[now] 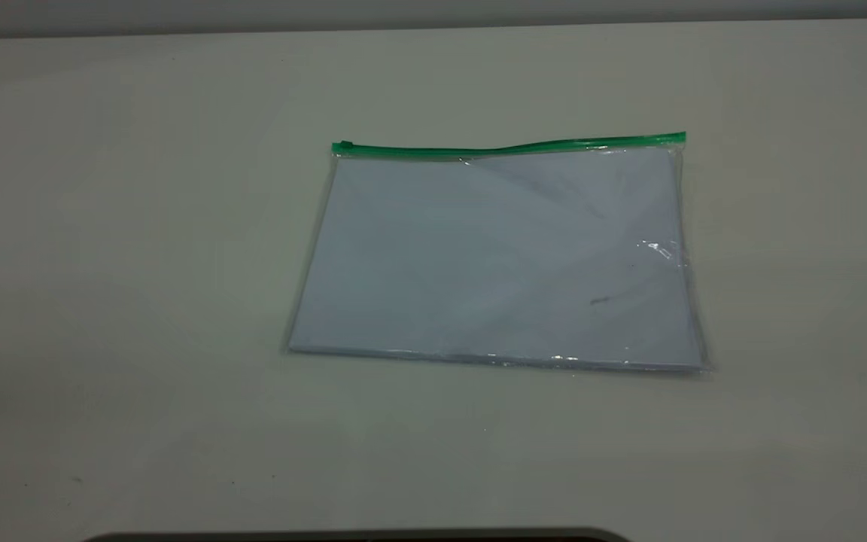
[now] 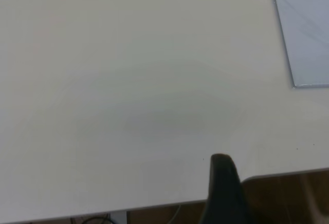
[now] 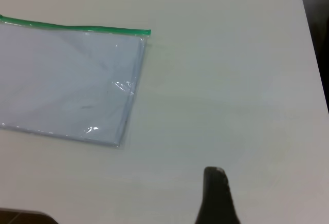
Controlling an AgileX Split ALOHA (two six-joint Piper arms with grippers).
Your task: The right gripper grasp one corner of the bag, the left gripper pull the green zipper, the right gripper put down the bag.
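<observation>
The bag (image 1: 497, 256), a flat clear plastic document pouch with pale blue-white sheets inside, lies flat on the table (image 1: 140, 263) a little toward the right arm's side of the middle in the exterior view, with nothing touching it. The green zipper (image 1: 509, 147) runs along the long edge farthest from that camera, and its small darker slider tab (image 1: 345, 144) sits at the end toward the left arm. At the opposite end is the corner (image 1: 680, 139) where the green strip meets the short side, and partway down that short side a crinkled, shiny wrinkle (image 1: 658, 248) catches the light. Neither arm appears in the exterior view. In the left wrist view only one dark fingertip of the left claw (image 2: 222, 183) shows, above the bare table near its edge and well apart from the bag, of which just one end and a short bit of green strip are visible; how far this claw is open cannot be told, and it has hold of nothing that can be seen. In the right wrist view a single dark fingertip of the right claw (image 3: 216, 193) likewise shows above the bare table, apart from the bag's wrinkled short side; its opening cannot be told either, and nothing is seen in its hold.
</observation>
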